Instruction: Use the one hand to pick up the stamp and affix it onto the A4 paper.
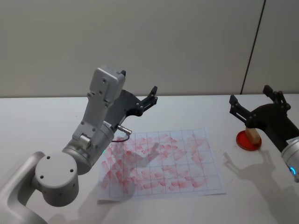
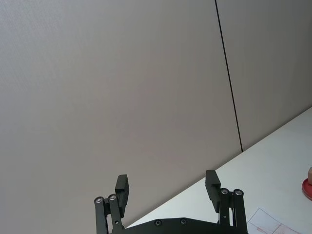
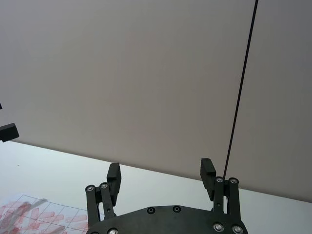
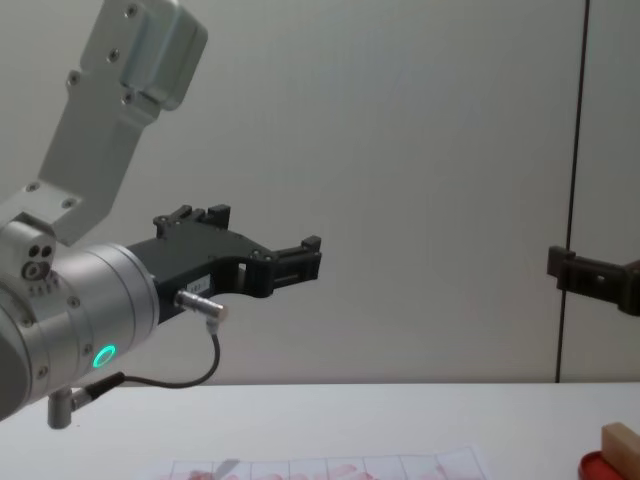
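The stamp [image 1: 252, 135], a small tan wooden block, stands on a flat red round pad [image 1: 244, 141] at the table's right side; it also shows as the stamp [image 4: 620, 441] and the stamp [image 2: 309, 171]. The A4 paper [image 1: 161, 163] lies mid-table, its ruled boxes covered in pinkish-red prints. My right gripper [image 1: 249, 94] hovers open and empty above the stamp, slightly behind it. My left gripper [image 1: 138, 84] is raised over the paper's far left corner, open and empty. Each wrist view shows its own gripper open, the left gripper [image 2: 166, 179] and the right gripper [image 3: 161, 168].
The white table [image 1: 42, 121] runs back to a plain grey wall with a dark vertical seam [image 1: 252, 46]. My left arm's grey links [image 1: 88, 140] stand over the paper's left edge. Bare tabletop lies in front of the paper and between paper and pad.
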